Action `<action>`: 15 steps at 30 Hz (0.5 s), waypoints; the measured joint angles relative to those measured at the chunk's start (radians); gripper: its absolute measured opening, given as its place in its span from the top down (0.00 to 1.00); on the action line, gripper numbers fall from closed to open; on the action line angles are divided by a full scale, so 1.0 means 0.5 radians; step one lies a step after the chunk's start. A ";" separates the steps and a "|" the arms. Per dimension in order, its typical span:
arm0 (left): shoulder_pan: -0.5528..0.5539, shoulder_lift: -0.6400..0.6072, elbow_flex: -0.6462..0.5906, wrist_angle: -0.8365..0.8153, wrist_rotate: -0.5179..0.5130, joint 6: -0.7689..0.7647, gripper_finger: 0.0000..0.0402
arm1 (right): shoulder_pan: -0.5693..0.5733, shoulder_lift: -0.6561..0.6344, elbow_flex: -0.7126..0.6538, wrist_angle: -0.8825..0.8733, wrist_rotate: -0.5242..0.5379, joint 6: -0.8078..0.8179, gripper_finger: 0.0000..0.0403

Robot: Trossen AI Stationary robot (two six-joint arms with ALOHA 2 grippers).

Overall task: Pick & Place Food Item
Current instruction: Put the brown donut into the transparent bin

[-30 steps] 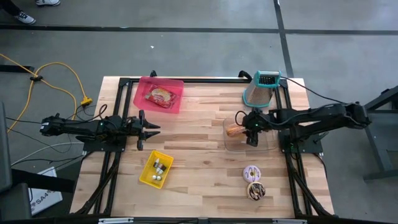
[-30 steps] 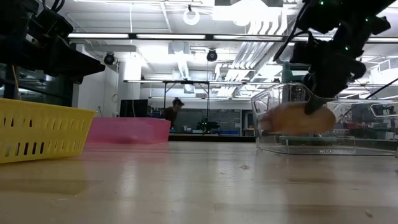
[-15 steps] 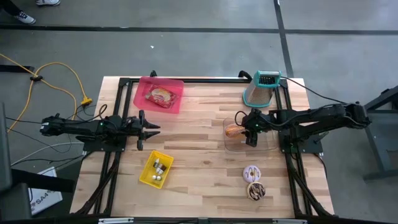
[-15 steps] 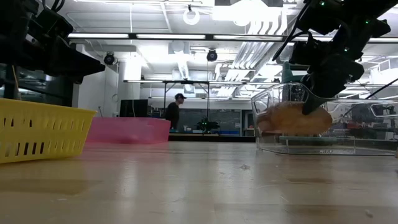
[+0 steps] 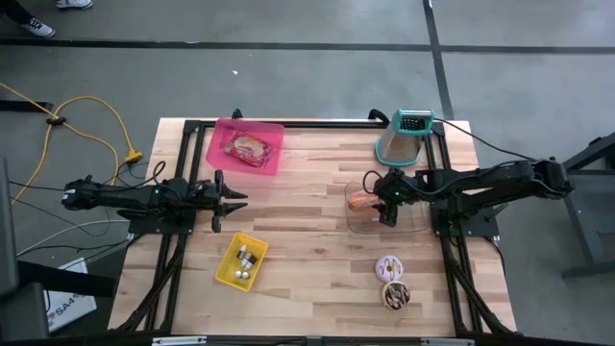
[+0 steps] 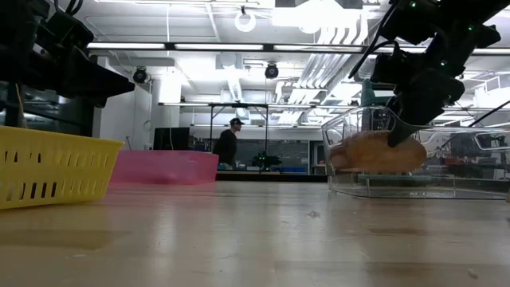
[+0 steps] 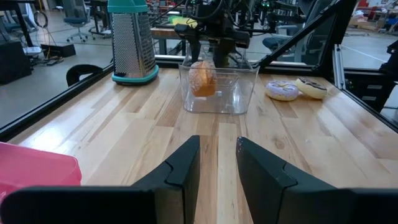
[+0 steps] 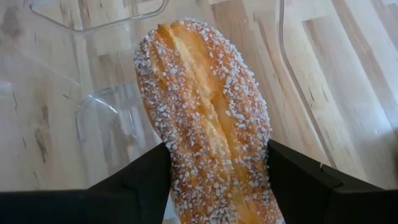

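**Sugared pastry between the right gripper's fingers, inside the clear box**

At the table's left edge the left gripper (image 5: pixel 233 200) waits, pointing level toward the middle of the table (image 5: pixel 307 240). Its two fingers (image 7: pixel 180 165) stand slightly apart with a narrow gap between them and nothing in it.

Near the far left corner sits a pink tray (image 5: pixel 246 146) with a packaged food item in it. Nearer the front edge, just ahead of the left gripper, lies a yellow basket (image 5: pixel 240 260) holding a few small things too small to tell.

Toward the right, a metal grater (image 5: pixel 405 137) with a teal rim stands upright at the far edge. In front of it, right of the table's middle, is a clear plastic box (image 5: pixel 377 213). The pastry (image 8: pixel 208 118), a long golden piece sprinkled with sugar grains, is inside this box; whether it rests on the box's floor cannot be told. The right gripper (image 5: pixel 386 203) reaches down into the box from the right edge of the table, and its dark fingers (image 8: pixel 298 180) flank the pastry on both sides. Whether they press on it or have parted from it cannot be told.

Near the front right corner two doughnuts lie side by side, touching: a pale frosted doughnut (image 5: pixel 389 267) and a chocolate doughnut (image 5: pixel 395 296).
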 joint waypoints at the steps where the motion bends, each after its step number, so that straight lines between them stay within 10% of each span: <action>1: 0.000 0.000 0.000 0.000 0.001 0.000 0.75 | 0.000 0.000 0.000 -0.001 -0.001 0.019 0.42; 15: 0.000 0.001 0.000 0.000 0.000 0.001 0.75 | 0.001 0.000 0.000 -0.002 -0.056 0.037 0.40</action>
